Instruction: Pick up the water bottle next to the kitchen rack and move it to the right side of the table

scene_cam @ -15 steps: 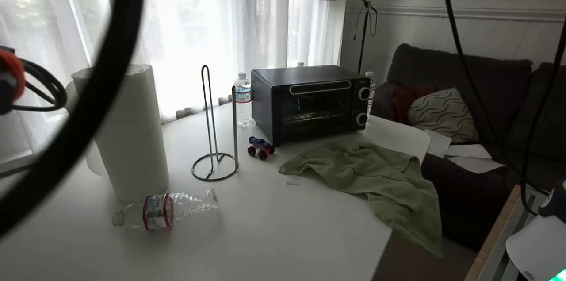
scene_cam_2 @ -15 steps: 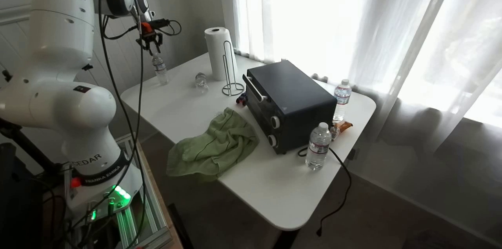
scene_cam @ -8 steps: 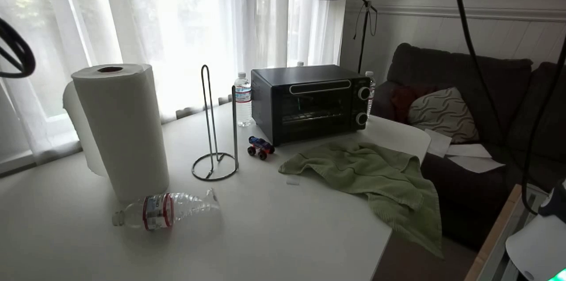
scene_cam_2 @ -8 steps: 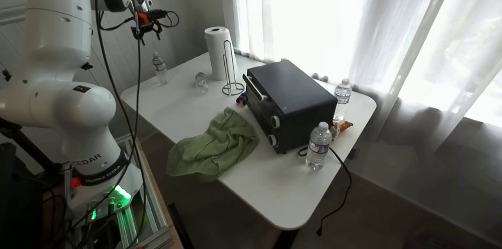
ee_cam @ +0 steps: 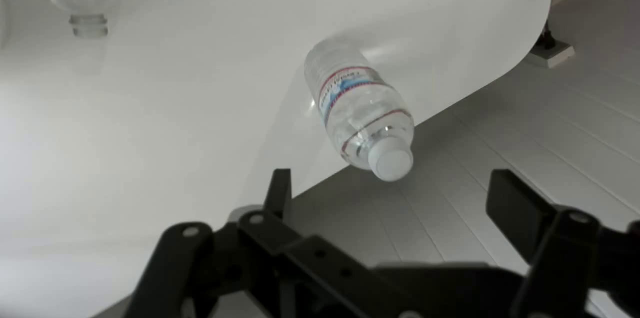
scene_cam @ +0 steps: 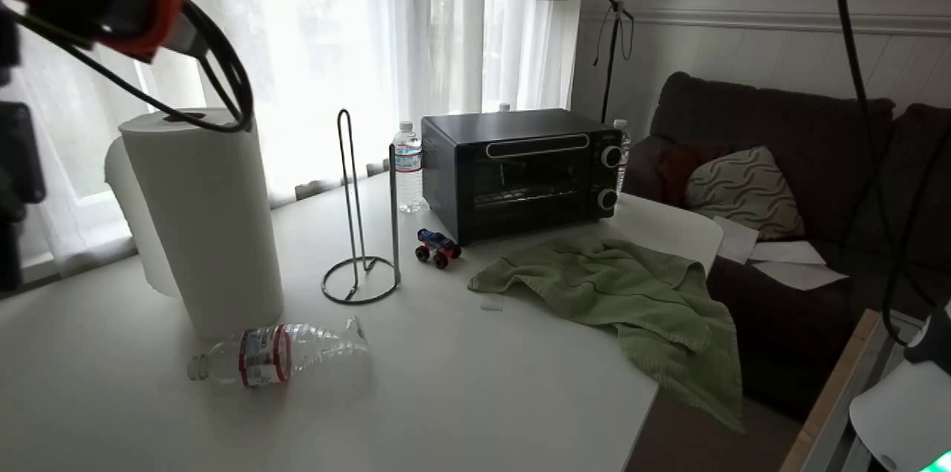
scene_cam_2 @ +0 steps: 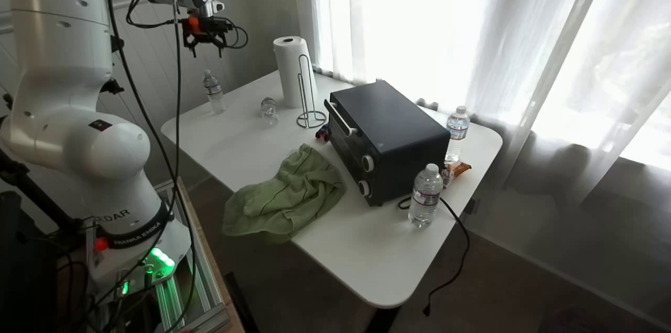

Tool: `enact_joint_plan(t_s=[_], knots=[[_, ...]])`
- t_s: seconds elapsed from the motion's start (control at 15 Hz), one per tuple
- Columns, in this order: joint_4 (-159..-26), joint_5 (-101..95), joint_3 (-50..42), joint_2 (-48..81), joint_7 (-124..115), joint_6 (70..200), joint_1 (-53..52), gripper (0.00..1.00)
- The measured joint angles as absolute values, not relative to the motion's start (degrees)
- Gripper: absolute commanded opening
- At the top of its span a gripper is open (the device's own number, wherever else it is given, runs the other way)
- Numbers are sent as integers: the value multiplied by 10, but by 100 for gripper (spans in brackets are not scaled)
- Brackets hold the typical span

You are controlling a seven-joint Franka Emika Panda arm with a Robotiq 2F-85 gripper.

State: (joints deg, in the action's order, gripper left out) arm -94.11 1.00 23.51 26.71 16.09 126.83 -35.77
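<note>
The water bottle (scene_cam_2: pixel 214 93), clear with a white cap, stands upright near a far corner of the white table (scene_cam_2: pixel 230 136). In the wrist view the bottle (ee_cam: pixel 357 107) shows from above, its cap pointing toward the gap between my fingers. My gripper (scene_cam_2: pixel 207 53) hangs open above it, apart from the cap; nothing is between the black fingers (ee_cam: pixel 517 213). In an exterior view only blurred dark parts of the hand show at the left edge, and this bottle is out of view there. The kitchen rack (scene_cam: pixel 395 227), thin black wire, stands between the paper towel roll and the toaster oven.
An empty bottle with a red band (scene_cam: pixel 275 357) lies by the paper towel roll (scene_cam: pixel 223 219). Beyond the rack are a toy truck (scene_cam: pixel 438 247), the black toaster oven (scene_cam_2: pixel 388 123) and a green towel (scene_cam_2: pixel 285 196). More bottles (scene_cam_2: pixel 425 196) stand around the oven.
My gripper has opened, let go of the water bottle's top and risen away from it. The bottle has stayed standing in the same spot.
</note>
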Motion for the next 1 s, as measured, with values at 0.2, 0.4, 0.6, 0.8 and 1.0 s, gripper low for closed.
enact_joint_plan(t_s=[0.2, 0.4, 0.6, 0.8, 1.0], knots=[[-1026, 58, 238, 232, 122, 1299, -323, 100], [-1113, 105, 245, 191, 76, 1335, -298, 100], [-1203, 160, 254, 142, 35, 1380, -279, 100], [-1214, 160, 254, 134, 33, 1385, -277, 100], [-1207, 160, 255, 142, 34, 1385, -277, 100]])
